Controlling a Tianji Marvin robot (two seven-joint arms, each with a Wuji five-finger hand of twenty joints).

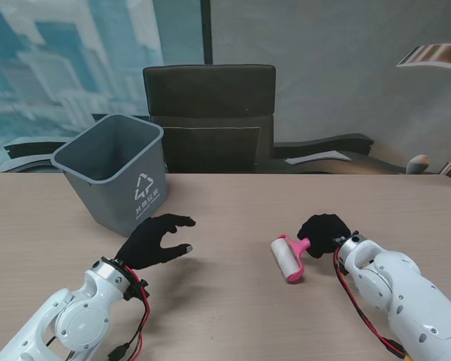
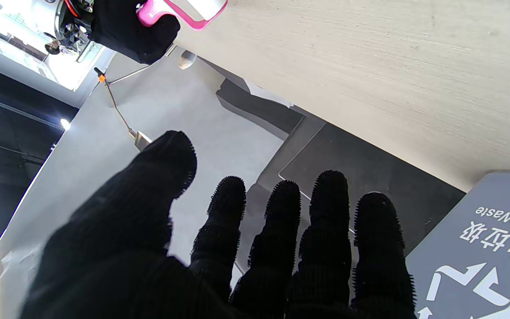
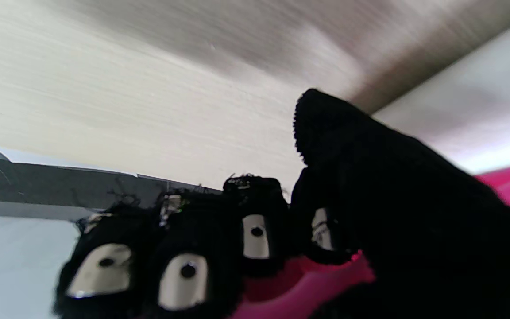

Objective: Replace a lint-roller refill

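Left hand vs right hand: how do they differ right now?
The left hand holds nothing, its fingers spread apart; the right hand has its fingers curled round the pink handle of the lint roller. The left hand is beside the grey bin; the right hand is well off to its right. Both wear black gloves.

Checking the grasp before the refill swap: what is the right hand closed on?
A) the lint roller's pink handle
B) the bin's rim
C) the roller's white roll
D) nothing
A: in the stand view the right hand wraps the pink handle of the lint roller, and the right wrist view shows pink under its curled fingers.
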